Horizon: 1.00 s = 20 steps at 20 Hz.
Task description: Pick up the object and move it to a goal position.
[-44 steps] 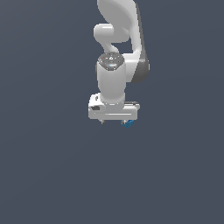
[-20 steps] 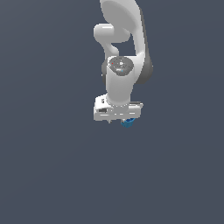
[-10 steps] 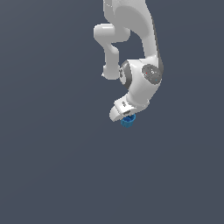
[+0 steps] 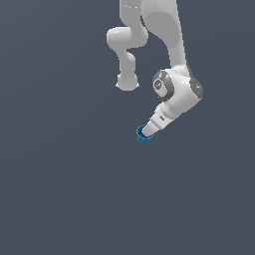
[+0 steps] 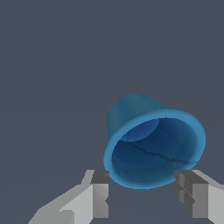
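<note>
Blue cup [image 4: 144, 135] at the tip of the tool [image 4: 147, 130], mid-frame in the exterior view, just below and toward that view's left of the white wrist. Tilted arm, hand angled down toward the exterior view's left, cup partly hidden behind the hand's end. No goal marker visible in either view.

From the wrist view: blue cup [image 5: 153, 142] upright with its open mouth turned toward the camera, thick rim forward, closed base further off. Two grey fingertips [image 5: 100, 186] flanking the rim, one on each side, spread about as wide as the rim itself. Tool [image 5: 144, 190] therefore at a middling spread. Contact on the rim not clear; fingertips seem to sit just beside or barely against its outer edge. Cannot tell whether actually clamped on the cup or merely straddling it.

Risks, judged from this pose:
- Shallow purchase, only the tips near the rim, so likely slip if lifted or swung quickly.
- Tapered wall, narrowing away from the rim: squeezing could push the cup out of the fingers rather than hold it.
- Tilted hand: uneven contact, possible rotation in the grip during travel.
- Unclear whether resting on the worktop; a drop could send it rolling.
</note>
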Motion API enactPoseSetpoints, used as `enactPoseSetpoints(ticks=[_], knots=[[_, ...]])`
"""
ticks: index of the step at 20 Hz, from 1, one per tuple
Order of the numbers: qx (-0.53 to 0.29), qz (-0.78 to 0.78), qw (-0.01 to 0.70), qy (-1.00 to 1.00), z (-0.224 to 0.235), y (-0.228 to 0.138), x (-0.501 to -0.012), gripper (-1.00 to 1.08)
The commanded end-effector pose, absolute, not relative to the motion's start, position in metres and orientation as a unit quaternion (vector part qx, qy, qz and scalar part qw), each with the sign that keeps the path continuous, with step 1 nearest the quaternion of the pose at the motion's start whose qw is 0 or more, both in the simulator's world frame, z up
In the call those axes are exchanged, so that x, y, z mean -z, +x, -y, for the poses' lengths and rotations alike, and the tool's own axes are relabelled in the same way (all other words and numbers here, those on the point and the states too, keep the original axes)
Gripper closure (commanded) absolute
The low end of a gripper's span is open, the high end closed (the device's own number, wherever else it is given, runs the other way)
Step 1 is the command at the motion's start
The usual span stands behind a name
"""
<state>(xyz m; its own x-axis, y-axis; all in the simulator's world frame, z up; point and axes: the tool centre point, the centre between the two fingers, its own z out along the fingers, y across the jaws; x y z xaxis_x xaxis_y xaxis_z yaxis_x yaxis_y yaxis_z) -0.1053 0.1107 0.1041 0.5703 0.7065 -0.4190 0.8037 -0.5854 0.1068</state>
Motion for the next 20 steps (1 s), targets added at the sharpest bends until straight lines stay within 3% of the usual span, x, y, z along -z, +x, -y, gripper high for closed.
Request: enactPoseSetpoints(ticks=[1,20], knots=[[0.181,-0.462,0.157,0.854,-0.115,-0.114,-0.101,-0.20],[0.200,-0.505,0.174,0.822,-0.109,-0.130,-0.077,-0.20]])
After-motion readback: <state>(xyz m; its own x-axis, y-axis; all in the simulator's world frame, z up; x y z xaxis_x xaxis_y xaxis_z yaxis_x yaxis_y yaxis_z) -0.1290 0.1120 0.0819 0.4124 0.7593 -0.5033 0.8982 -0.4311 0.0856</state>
